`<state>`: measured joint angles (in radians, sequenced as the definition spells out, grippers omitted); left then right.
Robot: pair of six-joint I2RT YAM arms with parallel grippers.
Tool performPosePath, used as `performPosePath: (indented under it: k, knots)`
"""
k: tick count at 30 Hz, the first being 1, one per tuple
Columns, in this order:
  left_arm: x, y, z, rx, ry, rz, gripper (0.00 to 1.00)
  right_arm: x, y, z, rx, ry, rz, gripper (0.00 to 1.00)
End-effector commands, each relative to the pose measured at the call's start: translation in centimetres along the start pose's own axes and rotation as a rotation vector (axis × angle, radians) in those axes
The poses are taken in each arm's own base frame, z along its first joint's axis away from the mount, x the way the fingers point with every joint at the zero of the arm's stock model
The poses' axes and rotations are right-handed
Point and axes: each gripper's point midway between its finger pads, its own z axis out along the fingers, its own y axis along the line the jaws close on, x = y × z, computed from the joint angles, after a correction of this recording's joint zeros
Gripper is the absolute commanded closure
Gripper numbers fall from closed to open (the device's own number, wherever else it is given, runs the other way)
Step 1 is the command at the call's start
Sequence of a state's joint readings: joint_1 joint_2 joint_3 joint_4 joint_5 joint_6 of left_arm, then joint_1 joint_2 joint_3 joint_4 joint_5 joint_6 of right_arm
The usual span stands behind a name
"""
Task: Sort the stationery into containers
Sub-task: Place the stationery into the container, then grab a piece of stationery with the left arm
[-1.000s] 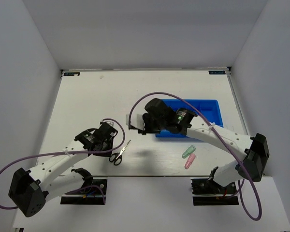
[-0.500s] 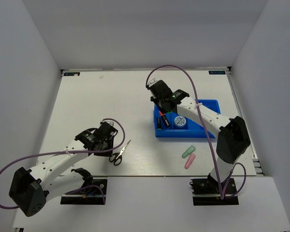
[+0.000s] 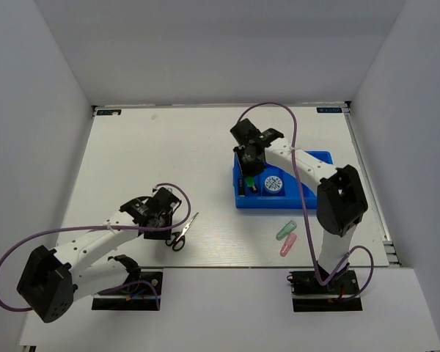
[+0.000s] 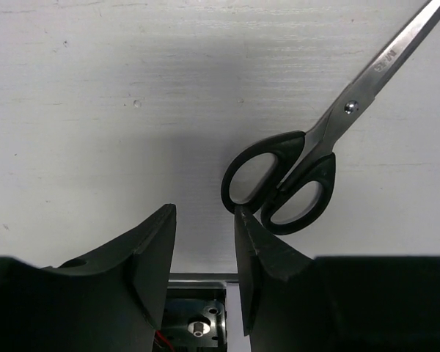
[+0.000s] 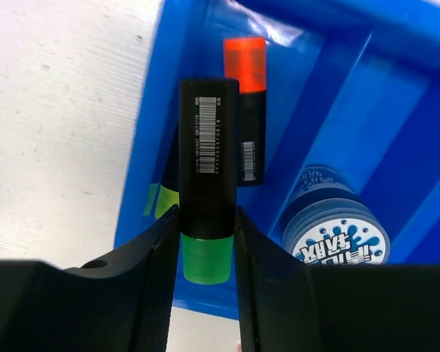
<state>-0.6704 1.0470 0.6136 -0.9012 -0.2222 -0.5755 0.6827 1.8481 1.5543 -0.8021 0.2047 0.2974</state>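
Black-handled scissors [image 3: 181,233] lie on the table; in the left wrist view their handles [image 4: 282,183] sit just ahead of my left gripper [image 4: 204,238], which is open and empty, its right finger [image 4: 253,242] beside one loop. My left gripper also shows in the top view [image 3: 169,226]. My right gripper [image 5: 207,242] is shut on a black marker with a green end [image 5: 207,169], held over the left compartment of the blue bin [image 5: 143,169]. An orange-ended marker [image 5: 243,110] and a yellow-ended one [image 5: 160,204] lie in that compartment. The blue-and-white disc [image 5: 337,238] sits in the neighbouring compartment.
A pale green piece [image 3: 286,230] and a pink piece [image 3: 287,246] lie on the table in front of the blue bin [image 3: 315,161]. The table's near edge runs just in front of the scissors. White walls enclose the table on three sides.
My right arm has carried the green-ended marker from the bin's left side down over its left compartment. The left arm has barely moved beside the scissors.
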Motion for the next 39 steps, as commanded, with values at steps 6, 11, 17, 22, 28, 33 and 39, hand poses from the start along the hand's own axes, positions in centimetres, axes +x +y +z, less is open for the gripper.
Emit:
performPosePath:
  k: [6,11,17,22,28,33,39]
  knots:
    - [-1.4,0.2,1.1,-0.025,-0.045,-0.024,0.54,0.0,0.2,-0.3,-0.094,0.042,0.089,0.37]
    - [-1.7,-0.3,2.1,0.004,-0.026,-0.004,0.6,-0.8,0.8,-2.7,-0.176,-0.047,0.012,0.27]
    - [-1.2,-1.6,2.8,0.079,0.002,-0.004,0.61,-0.4,0.8,-5.6,-0.251,-0.141,-0.052,0.27]
    - [-0.8,-1.9,2.7,0.11,0.004,-0.003,0.61,0.1,-0.1,-5.9,-0.248,-0.142,-0.03,0.26]
    - [0.1,-1.7,3.2,0.095,0.044,-0.003,0.61,0.3,-0.6,-6.6,-0.271,-0.145,-0.01,0.26]
    - [0.2,-2.4,2.7,0.143,0.028,-0.027,0.58,0.4,-1.3,-7.4,-0.272,-0.161,-0.009,0.26]
    - [0.6,-2.2,2.2,0.143,0.039,-0.033,0.56,0.8,-1.5,-7.4,-0.282,-0.154,0.003,0.26]
